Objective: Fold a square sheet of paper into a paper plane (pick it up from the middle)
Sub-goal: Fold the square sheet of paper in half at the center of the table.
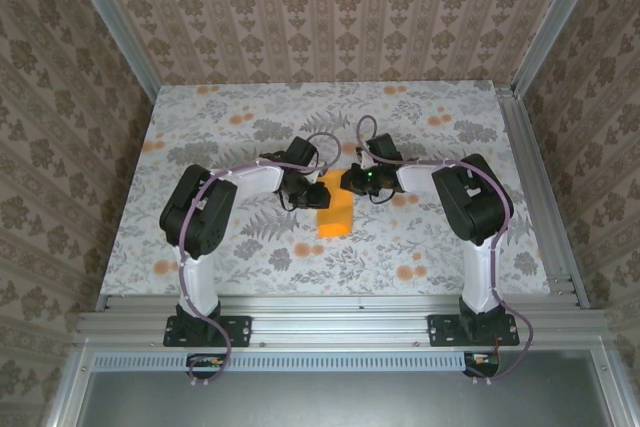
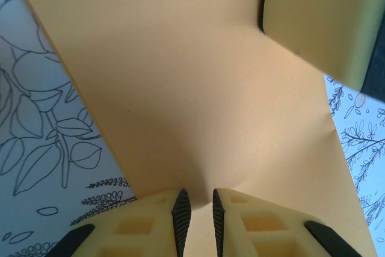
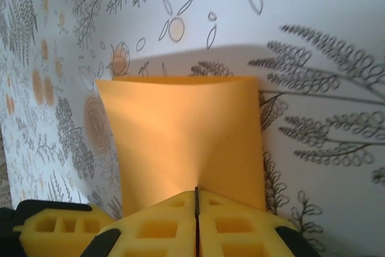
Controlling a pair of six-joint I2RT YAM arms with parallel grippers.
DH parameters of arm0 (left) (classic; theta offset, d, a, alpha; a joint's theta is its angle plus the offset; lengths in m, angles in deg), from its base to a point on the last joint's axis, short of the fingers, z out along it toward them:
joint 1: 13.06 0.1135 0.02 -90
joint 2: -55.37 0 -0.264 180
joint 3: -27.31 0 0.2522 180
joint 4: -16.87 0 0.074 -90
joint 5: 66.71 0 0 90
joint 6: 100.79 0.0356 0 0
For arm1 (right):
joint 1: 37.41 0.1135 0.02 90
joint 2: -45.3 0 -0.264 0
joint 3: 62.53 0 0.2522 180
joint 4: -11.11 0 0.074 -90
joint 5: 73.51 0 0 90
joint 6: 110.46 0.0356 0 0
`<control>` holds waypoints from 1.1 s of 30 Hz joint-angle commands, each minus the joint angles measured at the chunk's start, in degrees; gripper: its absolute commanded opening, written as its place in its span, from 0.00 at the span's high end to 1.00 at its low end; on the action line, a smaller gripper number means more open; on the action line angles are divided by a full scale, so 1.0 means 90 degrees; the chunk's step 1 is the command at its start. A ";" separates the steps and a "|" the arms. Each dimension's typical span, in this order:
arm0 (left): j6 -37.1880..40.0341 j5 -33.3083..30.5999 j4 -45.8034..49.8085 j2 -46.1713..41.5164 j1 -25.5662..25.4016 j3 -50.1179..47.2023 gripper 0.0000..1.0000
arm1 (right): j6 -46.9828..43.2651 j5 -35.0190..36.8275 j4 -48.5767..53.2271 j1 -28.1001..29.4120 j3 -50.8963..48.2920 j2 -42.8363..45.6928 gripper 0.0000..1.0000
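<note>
paper: the orange paper (image 1: 334,215) lies near the middle of the leaf-print table (image 1: 430,247), a narrow folded shape with its long side running from 12 to 6 o'clock in the top view.
paper, far end: the 12 o'clock end sits between the two grippers; the 6 o'clock end lies free on the table.
left gripper: i see the left gripper (image 1: 308,191) at the paper's 9 to 10 o'clock edge. in its wrist view (image 2: 197,218) the two ribbed fingertips (image 2: 180,215) stand close together with a thin slot between them, and the sheet (image 2: 192,88) puckers down into that slot, but it is part open, not pinching the paper.
right gripper: the right gripper (image 1: 348,181) comes in at the paper's 1 o'clock corner. in its wrist view (image 3: 196,221) the pads are pressed flat together with no gap, clamped on the paper's near edge.
paper, right wrist view: the sheet (image 3: 180,130) rises from the clamped pads toward 12 o'clock, with a soft crease line running up from the seam and its shadow on the table beyond.
other finger: one finger (image 2: 313,22) of the right gripper shows at 1 o'clock in the left wrist view, touching the sheet.
arms: both elbows are bent outward, wrists turned in toward the centre.
</note>
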 commanded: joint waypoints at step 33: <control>0.0330 -0.0474 0.0901 0.0233 -0.0014 -0.0165 0.76 | 0.0267 -0.0039 -0.0542 0.0088 -0.0114 0.0165 0.89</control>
